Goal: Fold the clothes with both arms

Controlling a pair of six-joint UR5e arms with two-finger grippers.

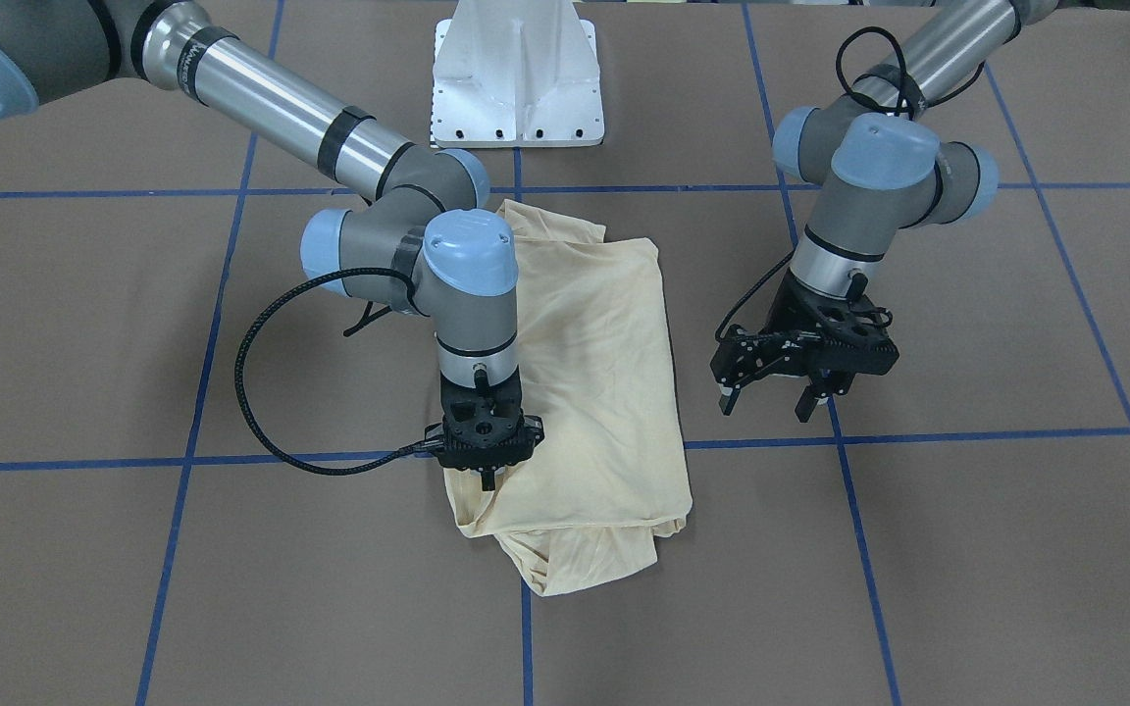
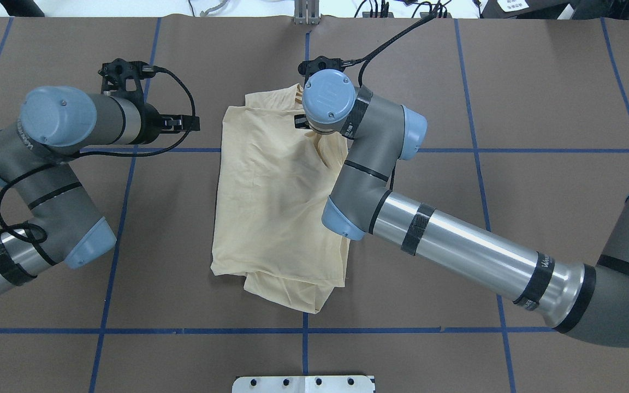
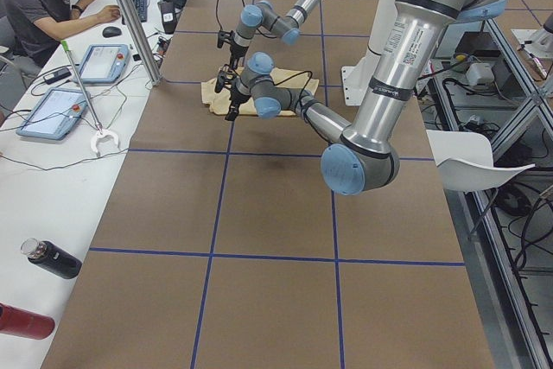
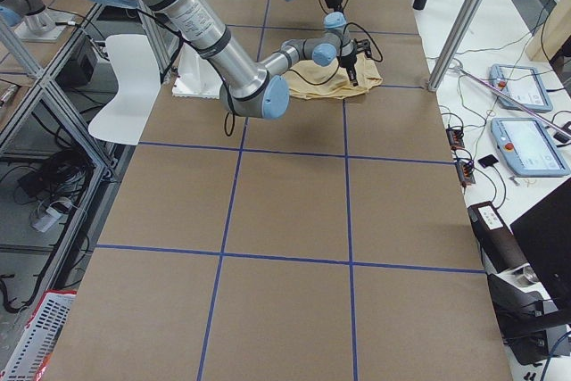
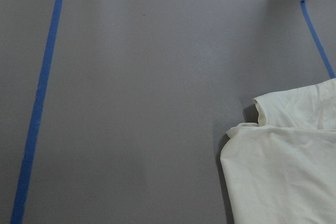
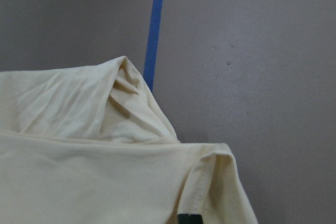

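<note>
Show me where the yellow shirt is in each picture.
Front view: shirt at centre.
Overhead: shirt at centre.
Left side: shirt far, upper middle.
Right side: shirt far, upper middle.
Left wrist: shirt lower right.
Right wrist: shirt lower left.
Landmark: blue tape line running under it.

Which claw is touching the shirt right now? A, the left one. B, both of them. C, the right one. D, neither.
C: the right claw is down on the edge of the T-shirt and closed on the fabric, while the left claw hangs open over the table beside it, off the cloth.
</note>
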